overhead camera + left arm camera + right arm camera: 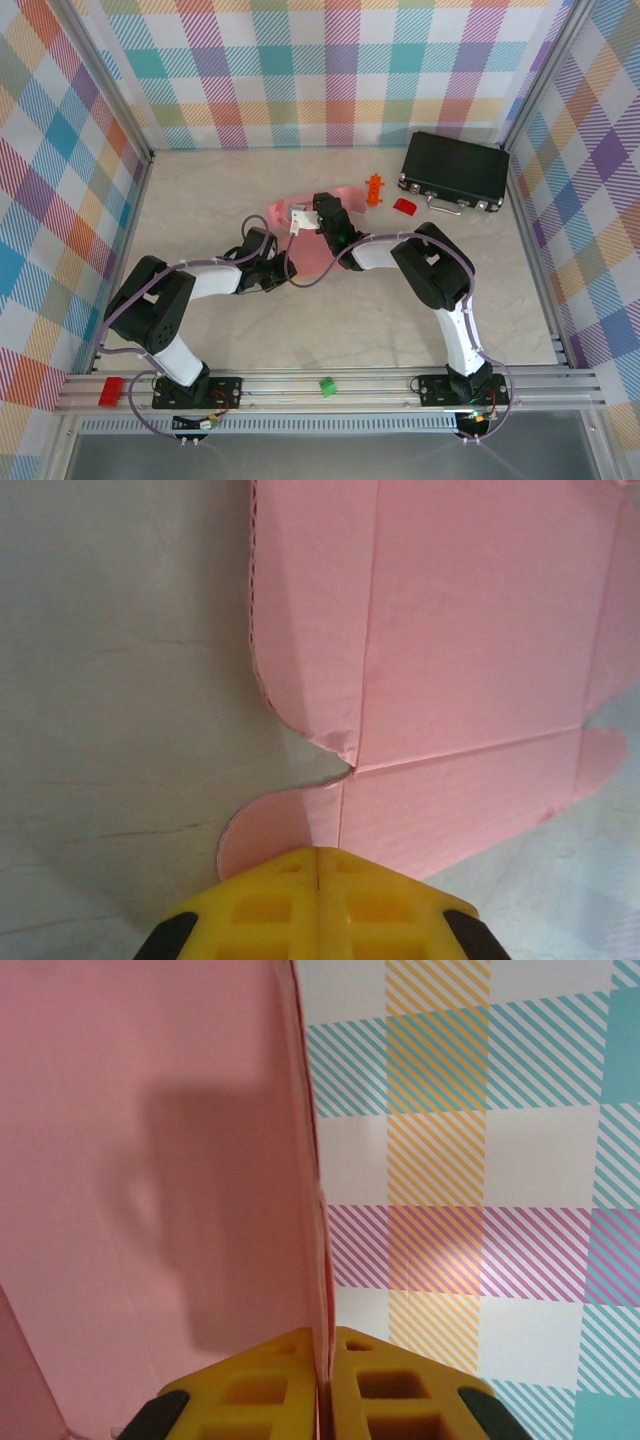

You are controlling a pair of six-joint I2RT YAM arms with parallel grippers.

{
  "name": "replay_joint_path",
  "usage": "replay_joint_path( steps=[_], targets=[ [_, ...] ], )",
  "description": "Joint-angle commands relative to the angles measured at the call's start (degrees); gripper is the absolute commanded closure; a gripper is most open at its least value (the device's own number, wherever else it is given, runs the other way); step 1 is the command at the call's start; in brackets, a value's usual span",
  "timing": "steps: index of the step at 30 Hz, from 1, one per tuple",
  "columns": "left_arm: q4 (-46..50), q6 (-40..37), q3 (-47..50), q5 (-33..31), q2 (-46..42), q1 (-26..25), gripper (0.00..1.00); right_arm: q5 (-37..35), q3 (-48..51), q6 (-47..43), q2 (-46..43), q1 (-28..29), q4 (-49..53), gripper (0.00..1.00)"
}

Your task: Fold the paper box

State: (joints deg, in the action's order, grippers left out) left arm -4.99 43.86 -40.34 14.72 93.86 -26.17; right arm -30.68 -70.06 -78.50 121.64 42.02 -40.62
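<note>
Your tabletop [350, 320] carries the black case [453, 172] at its far right. The paper box [312, 260] lies mid-table between the arms, a mostly flat pink sheet with one panel lifted upright. Your right end effector [322, 1335] pinches that raised panel by its edge, your left end effector [318, 855] is pressed together over the sheet's near edge beside a rounded flap, and a small red block [404, 206] sits near the case.

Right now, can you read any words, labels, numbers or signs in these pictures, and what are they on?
No readable text anywhere.
The paper box is plain pink card; the black case shows no legible label; the checked walls carry pattern only.
</note>
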Motion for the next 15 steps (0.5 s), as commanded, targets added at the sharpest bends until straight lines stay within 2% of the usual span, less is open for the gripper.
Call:
replay_joint_path(
  steps=[1,4,15],
  targets=[
    [14.4,-7.0,-3.6,-8.1,0.3,-0.1,1.0,-1.1,1.6,-0.3,-1.4,-0.2,1.2,0.89],
    [17.5,-9.7,-5.9,-11.2,1.4,0.6,1.0,-1.7,2.7,-0.8,-2.5,0.0,0.8,0.89],
    [23.8,-18.0,-12.7,-14.5,4.6,2.8,1.0,-5.4,6.5,-2.2,-4.7,2.0,-1.7,0.89]
  ],
)
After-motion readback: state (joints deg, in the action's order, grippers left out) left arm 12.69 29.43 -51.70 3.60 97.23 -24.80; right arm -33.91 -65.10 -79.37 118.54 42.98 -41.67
